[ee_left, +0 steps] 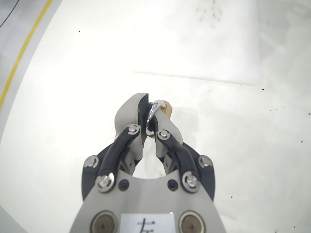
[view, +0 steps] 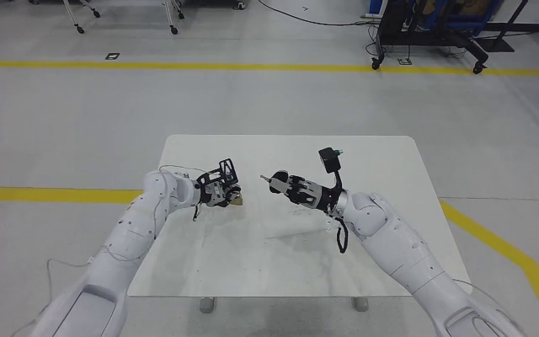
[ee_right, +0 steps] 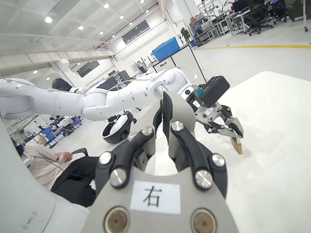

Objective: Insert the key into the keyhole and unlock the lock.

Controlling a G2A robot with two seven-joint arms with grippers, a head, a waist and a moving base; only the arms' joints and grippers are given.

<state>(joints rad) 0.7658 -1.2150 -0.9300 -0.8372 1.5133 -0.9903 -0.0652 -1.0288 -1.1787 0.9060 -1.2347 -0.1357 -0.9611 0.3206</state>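
the left gripper point(view: 226, 190) is over the white table point(view: 370, 253), left of its middle and a little nearer the far edge than the near one. its fingers point(ee_left: 132, 112) are clamped on the silver shackle point(ee_left: 151, 115) of the lock point(ee_left: 168, 109). the brass body of the lock sticks out past the fingertips on the side facing the other arm. in the right wrist view the left gripper point(ee_right: 234, 132) points down at the table and the lock point(ee_right: 237, 145) hangs below its tips, low over the surface; whether its lower corner touches the table cannot be told. the right gripper point(view: 282, 184) is near the middle of the table, facing the left gripper with a gap between them. its fingers point(ee_right: 170, 112) are pressed together, and a thin silvery key point(view: 266, 179) pokes out from the tips toward the lock. the key tip is well above the lock and far from it, with the key not in the keyhole.
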